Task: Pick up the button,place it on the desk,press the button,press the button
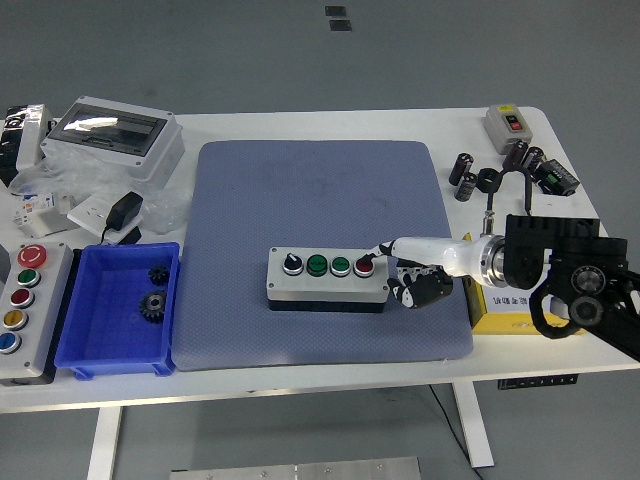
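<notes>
The button box (328,279) lies flat on the blue mat (320,230), toward the mat's near edge, with a black knob, two green buttons and a red button (363,266) in a row. The right hand (410,270) has its index finger (385,251) stretched onto the red button, the other fingers curled beside the box's right end, holding nothing.

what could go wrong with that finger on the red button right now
1. The right hand reaches the red button from the side, so the push may slide the button box left across the blue mat instead of pressing.
2. The fingertip sits at the button's far edge and could slip off.
</notes>
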You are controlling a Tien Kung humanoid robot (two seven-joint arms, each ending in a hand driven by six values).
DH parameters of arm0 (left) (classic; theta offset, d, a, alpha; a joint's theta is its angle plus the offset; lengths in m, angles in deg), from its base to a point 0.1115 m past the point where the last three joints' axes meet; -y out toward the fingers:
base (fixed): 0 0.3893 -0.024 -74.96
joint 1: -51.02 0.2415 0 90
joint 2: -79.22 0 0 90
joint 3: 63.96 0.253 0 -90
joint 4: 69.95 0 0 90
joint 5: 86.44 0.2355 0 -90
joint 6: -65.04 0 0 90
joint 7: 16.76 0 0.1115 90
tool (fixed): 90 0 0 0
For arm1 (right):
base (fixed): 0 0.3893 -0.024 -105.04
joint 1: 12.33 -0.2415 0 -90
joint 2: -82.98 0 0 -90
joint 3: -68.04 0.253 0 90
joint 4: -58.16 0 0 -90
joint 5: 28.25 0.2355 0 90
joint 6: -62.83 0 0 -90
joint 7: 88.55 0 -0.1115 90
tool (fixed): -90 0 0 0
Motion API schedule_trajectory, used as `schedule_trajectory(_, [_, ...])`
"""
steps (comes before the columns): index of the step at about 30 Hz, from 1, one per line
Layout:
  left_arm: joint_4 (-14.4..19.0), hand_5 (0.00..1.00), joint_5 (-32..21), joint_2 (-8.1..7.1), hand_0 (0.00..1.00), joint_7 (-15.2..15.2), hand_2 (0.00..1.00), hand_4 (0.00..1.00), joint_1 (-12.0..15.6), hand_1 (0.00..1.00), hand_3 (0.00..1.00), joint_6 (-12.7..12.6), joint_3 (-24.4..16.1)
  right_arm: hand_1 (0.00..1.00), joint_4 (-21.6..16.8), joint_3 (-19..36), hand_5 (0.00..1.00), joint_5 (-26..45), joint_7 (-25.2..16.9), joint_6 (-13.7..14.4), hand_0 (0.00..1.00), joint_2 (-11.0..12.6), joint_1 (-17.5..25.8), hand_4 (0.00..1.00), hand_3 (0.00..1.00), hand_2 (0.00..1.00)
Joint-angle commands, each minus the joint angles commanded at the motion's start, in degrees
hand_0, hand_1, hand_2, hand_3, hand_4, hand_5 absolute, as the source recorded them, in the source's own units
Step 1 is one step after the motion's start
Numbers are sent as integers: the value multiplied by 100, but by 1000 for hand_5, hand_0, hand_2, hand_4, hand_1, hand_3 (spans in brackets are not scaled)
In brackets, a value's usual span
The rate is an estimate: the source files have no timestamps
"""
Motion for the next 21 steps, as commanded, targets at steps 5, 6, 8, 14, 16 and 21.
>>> schedule_trajectory(5, [0, 218, -19, 2, 601, -3, 524, 585, -2, 601, 591, -5, 9, 171, 96, -215, 51, -74, 21, 53, 71, -38, -31, 202, 931, 223])
schedule_trajectory(6, [0, 218, -23, 3, 601, -4, 524, 585, -2, 601, 591, -7, 10, 171, 93, -226, 51, -80, 4, 76, 71, -40, -28, 202, 931, 223])
schedule_trajectory(8, [0, 209, -37, 6, 601, -5, 523, 588, -1, 600, 590, -10, 20, 170, 71, -185, 50, -76, -44, 123, 69, -36, -20, 201, 921, 222])
schedule_trajectory(14, [0, 189, -64, 10, 601, -9, 520, 580, -2, 595, 587, -15, 40, 166, -100, 357, 52, 283, -417, 247, 67, 46, 113, 201, 915, 222])
schedule_trajectory(16, [0, 189, -60, 14, 601, -8, 520, 580, 1, 595, 587, -16, 35, 166, -117, 643, 52, 552, -559, 199, 67, 50, 235, 201, 915, 222])
schedule_trajectory(21, [0, 185, -34, 33, 601, 2, 520, 577, 10, 595, 587, -22, 14, 168, 191, 1167, 52, 821, -944, 436, 66, -187, 600, 200, 893, 222])
